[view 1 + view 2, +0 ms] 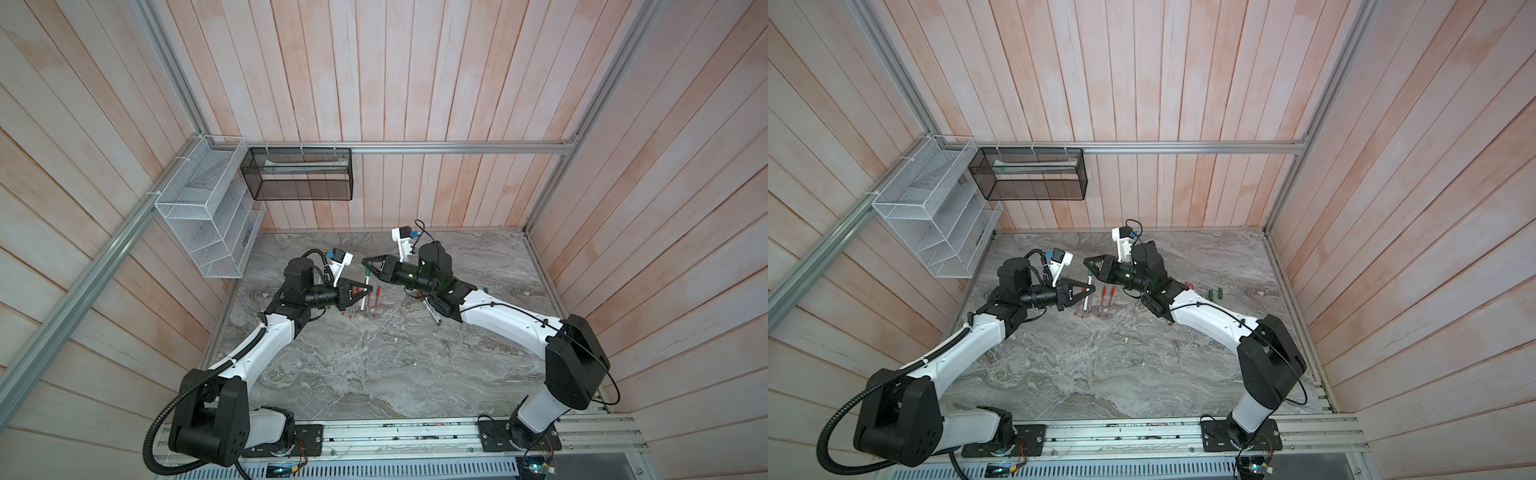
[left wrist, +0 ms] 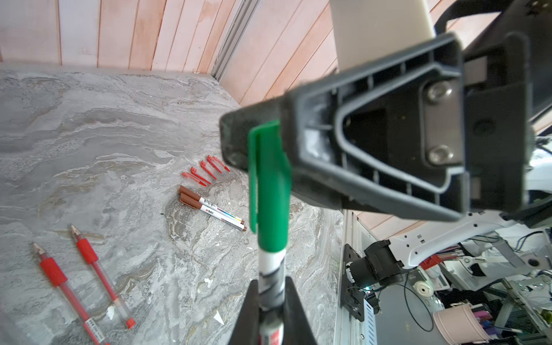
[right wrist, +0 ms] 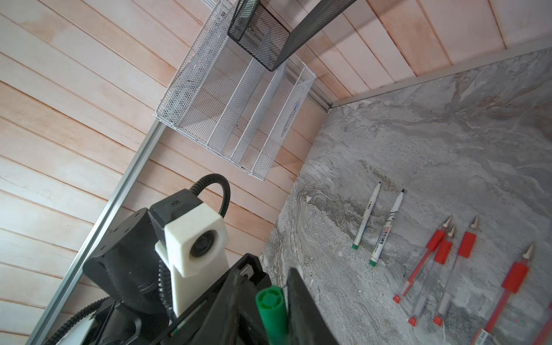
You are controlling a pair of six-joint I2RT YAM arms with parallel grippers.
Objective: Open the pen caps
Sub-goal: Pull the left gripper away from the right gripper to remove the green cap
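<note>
The step in hand is pulling the green cap [image 2: 270,185] off a marker [image 2: 270,268]. The left gripper [image 2: 271,288] is clamping the white barrel at the bottom centre of the left wrist view and holding the marker clear of the table [image 2: 89,119]. The cap is sitting on the barrel, not yet off.

The right gripper [image 3: 265,277] is straddling the cap's closed end. At the bottom centre of the right wrist view the cap is standing between the jaws, with what looks like a sliver of gap on one side. It is not yet pinching, only surrounding the cap. In both top views the grippers are meeting just left of centre.

The next move, I judge, is calling for a firm squeeze on the cap. A straight pull along the barrel should follow, the left gripper holding fast. Two brown caps [image 2: 188,195] are waiting unpulled mid-frame, just below the loose red caps [image 2: 206,170].
</note>
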